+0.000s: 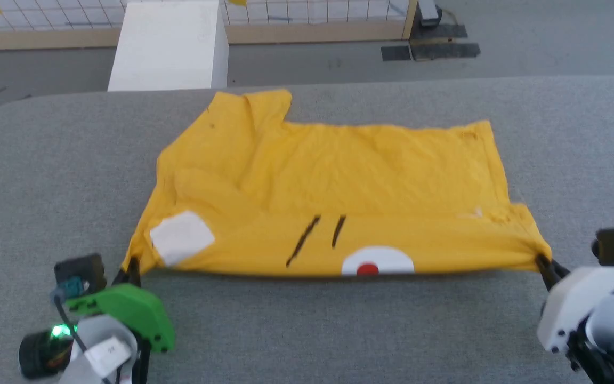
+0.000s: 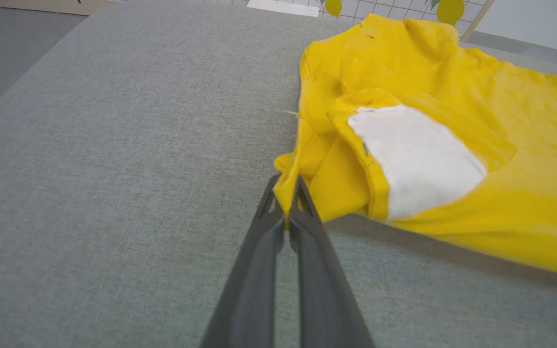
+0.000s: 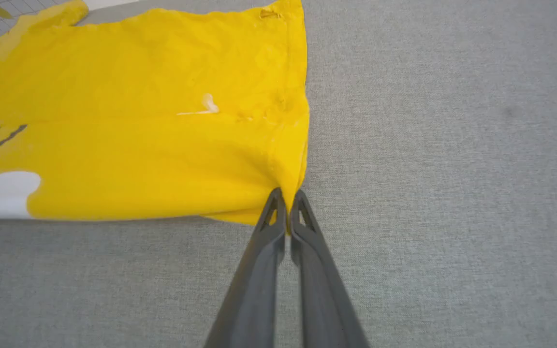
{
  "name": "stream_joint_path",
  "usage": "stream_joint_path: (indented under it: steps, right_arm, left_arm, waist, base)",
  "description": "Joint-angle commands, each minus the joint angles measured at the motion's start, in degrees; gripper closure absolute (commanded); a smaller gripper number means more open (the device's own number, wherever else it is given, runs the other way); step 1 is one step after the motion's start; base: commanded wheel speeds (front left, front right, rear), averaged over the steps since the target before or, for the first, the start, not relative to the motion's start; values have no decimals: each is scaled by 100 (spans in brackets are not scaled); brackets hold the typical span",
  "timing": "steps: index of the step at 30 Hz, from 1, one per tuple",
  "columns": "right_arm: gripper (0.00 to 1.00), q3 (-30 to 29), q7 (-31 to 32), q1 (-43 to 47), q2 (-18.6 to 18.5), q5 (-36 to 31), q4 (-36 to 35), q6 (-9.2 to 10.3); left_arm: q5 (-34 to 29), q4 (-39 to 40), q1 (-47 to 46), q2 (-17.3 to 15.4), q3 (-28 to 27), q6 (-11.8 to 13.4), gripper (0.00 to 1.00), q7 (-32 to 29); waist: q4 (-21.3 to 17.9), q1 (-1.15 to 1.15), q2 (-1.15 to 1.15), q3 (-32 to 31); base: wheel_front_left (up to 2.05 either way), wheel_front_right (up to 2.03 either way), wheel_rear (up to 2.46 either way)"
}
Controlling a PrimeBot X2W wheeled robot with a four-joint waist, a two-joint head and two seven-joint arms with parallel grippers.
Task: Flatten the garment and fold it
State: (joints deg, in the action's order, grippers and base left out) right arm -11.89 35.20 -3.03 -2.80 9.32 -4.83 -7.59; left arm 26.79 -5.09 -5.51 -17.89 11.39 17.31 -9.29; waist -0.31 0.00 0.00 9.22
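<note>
We've got the left gripper (image 2: 286, 198) pinching one near corner of the garment (image 1: 328, 181); right gripper (image 3: 286, 205) clamped on the other.

We see a grey fabric-covered table (image 1: 307, 330) with a rounded far corner. Beyond its far edge stands a white block (image 1: 171, 45) on grey floor (image 1: 552, 37), backed by a wood-framed white grid panel (image 1: 312, 13). Dark flat mats (image 1: 429, 50) lie near the panel's post.

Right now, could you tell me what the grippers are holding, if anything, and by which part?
Both hold the shirt: the left gripper pinches its near left corner, the right gripper its near right corner.
</note>
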Motion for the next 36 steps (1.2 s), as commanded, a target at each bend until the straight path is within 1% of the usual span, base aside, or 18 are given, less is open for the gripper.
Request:
stream_joint_path:
  steps: [1,6,10,13,18,19,20,21,22,24,29,31,34,36]
  right_arm:
    - [100,-79,-3,214,-8,65,-154,10]
    - [100,-357,344,980,-8,319,-580,10]
    - [100,-527,500,1383,-8,451,-428,10]
    - [100,-472,393,1497,-8,456,-61,10]
    - [100,-271,-148,1401,-8,530,735,10]
    - [100,-245,-302,1366,-8,571,863,10]
    - [84,-210,-419,1344,-8,583,941,10]
    - [20,-162,-549,1332,-8,592,1009,10]
    - [0,-156,-648,1329,-8,625,1051,10]
    - [0,-155,-908,1338,-8,645,1072,10]
    - [0,-98,-1695,1326,-8,576,867,10]
    - [0,-32,-2092,1259,-8,481,677,10]
    - [0,141,-2765,1103,-8,294,366,10]
    - [0,259,-3207,1009,-9,92,179,10]
  left_arm:
    - [-55,142,292,-109,-27,120,100,-87]
    - [-61,787,1157,-185,80,395,100,-548]
    - [64,1041,1693,-140,201,516,100,-912]
    - [155,982,1819,-82,239,493,100,-934]
    - [292,614,1718,27,359,251,100,-834]
    - [314,535,1679,54,360,219,85,-788]
    - [343,489,1652,76,365,173,53,-745]
    - [385,447,1628,106,346,140,0,-687]
    - [409,430,1611,116,331,105,0,-632]
    - [403,414,1587,67,303,8,0,-475]
    - [144,521,1453,-260,243,-259,0,91]
    - [49,624,1274,-388,245,-447,0,346]
    - [-157,657,829,-588,228,-646,0,659]
    - [-381,562,363,-770,337,-889,0,823]
  waist:
    - [-5,0,0,-143]
    - [4,0,0,-224]
    - [22,0,0,-219]
    - [46,0,0,-194]
    - [55,0,0,-176]
    - [56,0,0,-182]
    - [56,0,0,-191]
    - [55,0,0,-202]
    - [55,0,0,-214]
    - [50,0,0,-252]
    - [-32,0,0,-252]
    - [-73,0,0,-195]
    - [-121,0,0,-86]
    - [-141,0,0,12]
  base:
    - [0,0,0]
    - [0,0,0]
    - [0,0,0]
    - [0,0,0]
    - [0,0,0]
    - [0,0,0]
    - [0,0,0]
    - [0,0,0]
    - [0,0,0]
    - [0,0,0]
    - [0,0,0]
    - [0,0,0]
    - [0,0,0]
    - [0,0,0]
